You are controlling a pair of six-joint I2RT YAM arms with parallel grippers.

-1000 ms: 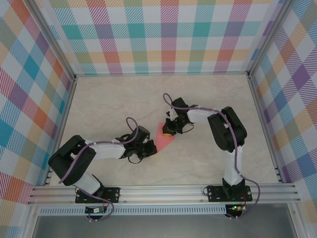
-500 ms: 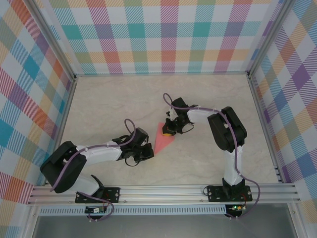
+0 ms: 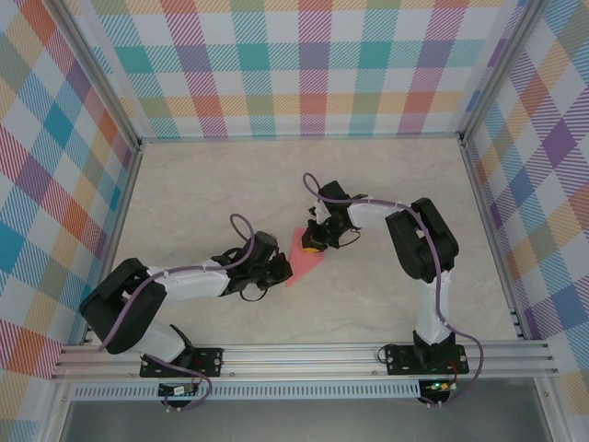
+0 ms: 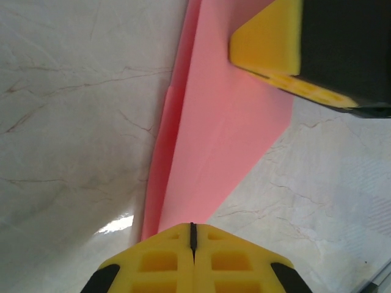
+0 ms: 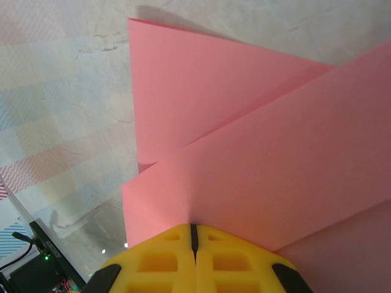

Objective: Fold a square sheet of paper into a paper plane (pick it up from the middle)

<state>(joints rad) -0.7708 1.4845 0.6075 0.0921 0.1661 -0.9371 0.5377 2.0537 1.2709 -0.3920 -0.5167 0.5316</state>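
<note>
Seeing the folded pink paper [image 3: 300, 260] flat on the table [image 3: 202, 198] between my two arms. Left gripper [image 3: 281, 270] is clenched with its tips at the paper's narrow point. Right gripper [image 3: 313, 245] is clenched too, resting on the wide end.

One paper plane [image 3: 300, 261], two claws [image 3: 279, 270] [image 3: 314, 243]

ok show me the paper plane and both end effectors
paper plane [image 4: 226, 134], left wrist view, on its flat pink upper face
left end effector [image 4: 192, 235], left wrist view, seam between its closed yellow fingertips
right end effector [image 5: 193, 232], right wrist view, seam between its closed yellow fingertips
</note>
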